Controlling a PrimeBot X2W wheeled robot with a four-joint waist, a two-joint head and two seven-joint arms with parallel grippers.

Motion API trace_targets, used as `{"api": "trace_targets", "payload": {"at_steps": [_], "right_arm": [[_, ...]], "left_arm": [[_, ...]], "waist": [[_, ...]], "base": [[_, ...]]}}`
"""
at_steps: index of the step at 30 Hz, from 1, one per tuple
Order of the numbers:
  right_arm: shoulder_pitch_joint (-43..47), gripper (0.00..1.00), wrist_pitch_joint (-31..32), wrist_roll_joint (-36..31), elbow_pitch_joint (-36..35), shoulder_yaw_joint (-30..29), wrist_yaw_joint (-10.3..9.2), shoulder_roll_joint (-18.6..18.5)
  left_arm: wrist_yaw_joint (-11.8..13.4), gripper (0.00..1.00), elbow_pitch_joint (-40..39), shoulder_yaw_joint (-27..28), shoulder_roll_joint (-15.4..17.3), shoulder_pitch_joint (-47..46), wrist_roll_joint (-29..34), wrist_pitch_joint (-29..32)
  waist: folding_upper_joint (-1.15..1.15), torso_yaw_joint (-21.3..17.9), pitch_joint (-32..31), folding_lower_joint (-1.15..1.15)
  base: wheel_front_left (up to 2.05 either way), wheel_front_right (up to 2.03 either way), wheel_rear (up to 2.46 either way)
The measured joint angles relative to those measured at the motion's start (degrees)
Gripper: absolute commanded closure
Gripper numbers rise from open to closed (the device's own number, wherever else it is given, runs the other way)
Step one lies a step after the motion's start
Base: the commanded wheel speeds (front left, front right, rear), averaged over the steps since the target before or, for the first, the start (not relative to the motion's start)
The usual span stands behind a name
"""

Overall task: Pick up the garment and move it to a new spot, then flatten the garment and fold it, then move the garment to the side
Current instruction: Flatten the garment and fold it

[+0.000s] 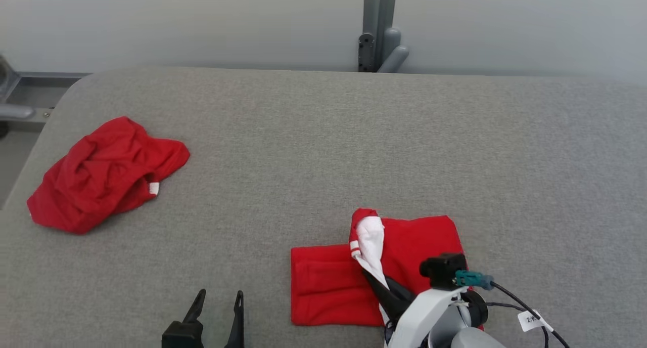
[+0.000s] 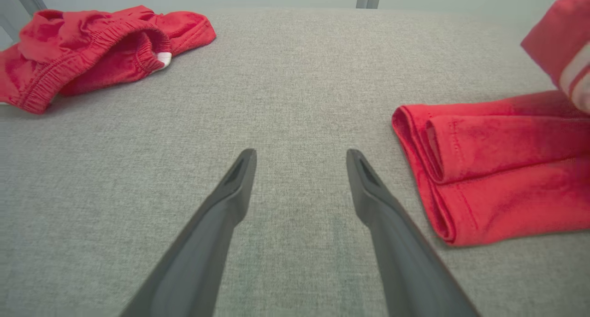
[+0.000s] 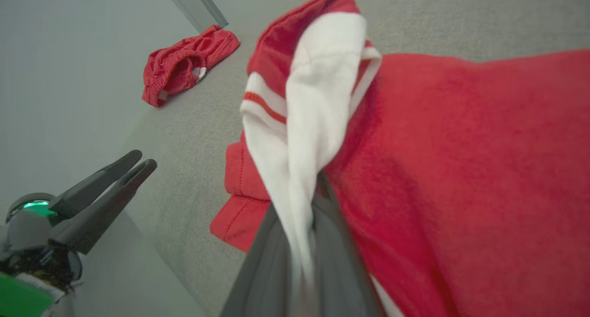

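Looking down on the grey padded table (image 1: 354,135), we found the red garment (image 1: 323,287) lying folded into a neat rectangle near the front edge, a little right of centre. Our right gripper (image 1: 369,277) was clamped on a white flap (image 1: 372,236) of that garment, edged with red stripes, and held it lifted above the folded layers, so that the cloth rose to a red-tipped peak and hung down between the dark fingers. Whether that flap was a sleeve or a hem, we could not tell. Our left gripper (image 1: 221,295) hovered over bare table just to the left of the garment, its two fingers spread wide and touching nothing. Well apart, near the far left corner, lay a crumpled pair of red shorts (image 1: 101,173) with an elastic waistband. A grey post (image 1: 376,29) stood behind the table's back edge.
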Motion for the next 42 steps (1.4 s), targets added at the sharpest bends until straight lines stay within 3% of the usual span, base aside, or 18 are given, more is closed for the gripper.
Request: {"api": "trace_targets", "payload": {"at_steps": [4,5,6,7,13,16,21,27,34,42], "right_arm": [[-3.18,1.00,-1.63,0.47,4.57,0.92,0.00,1.62],[-3.98,0.80,-2.10,0.46,5.86,1.23,0.00,1.89],[-4.73,0.33,-2.57,0.44,6.83,1.77,0.00,2.00],[-5.29,0.00,-3.47,0.85,7.48,2.03,0.00,2.21],[-8.28,0.00,-9.15,2.74,7.83,1.18,0.01,3.03],[-8.32,0.00,-9.88,0.32,7.44,-2.57,0.02,1.72],[-4.81,0.00,-10.06,-9.20,3.05,-12.67,0.01,-1.07],[1.86,0.00,-10.07,-17.41,-1.31,-21.65,0.01,-0.33],[7.04,0.00,-10.09,-23.08,-5.23,-27.08,0.01,1.55],[9.79,0.00,-10.09,-25.26,-7.06,-30.17,0.02,2.37]], "left_arm": [[0.01,0.00,0.49,-0.53,0.02,0.00,-0.01,0.00],[0.09,0.00,0.55,-0.59,0.02,0.01,-0.02,0.00],[0.25,0.00,0.64,-0.56,0.02,0.01,-0.08,0.00],[0.34,0.00,0.68,-0.36,0.01,0.05,-0.11,0.00],[1.45,0.00,0.14,1.60,0.05,0.20,-0.76,0.00],[1.88,0.00,-0.33,2.32,0.02,0.21,-0.76,0.00],[2.61,0.00,-1.37,3.79,0.03,0.22,-0.65,0.00],[3.12,0.00,-2.63,5.27,0.02,0.33,-0.58,0.00],[3.33,0.00,-4.28,7.54,0.03,1.41,-0.16,0.00],[3.24,0.00,-5.73,9.31,0.01,2.36,0.26,0.00]], "waist": [[0.00,2.95,0.53,0.00],[0.00,3.65,0.66,0.00],[0.00,4.31,0.78,0.00],[0.00,4.93,0.91,0.00],[0.00,5.84,1.47,0.00],[0.00,4.68,1.49,0.00],[0.00,1.64,1.12,0.00],[0.00,-1.69,0.71,0.00],[0.00,-4.88,-0.25,0.00],[0.00,-7.40,-1.88,0.00]], "base": [[0.00,0.00,0.00],[0.00,0.00,0.00],[0.00,0.00,0.00],[0.00,0.00,0.00],[0.00,0.00,0.00],[0.00,0.00,0.00],[0.00,0.00,0.00],[0.00,0.00,0.00],[0.00,0.00,0.00],[0.00,0.00,0.00]]}}
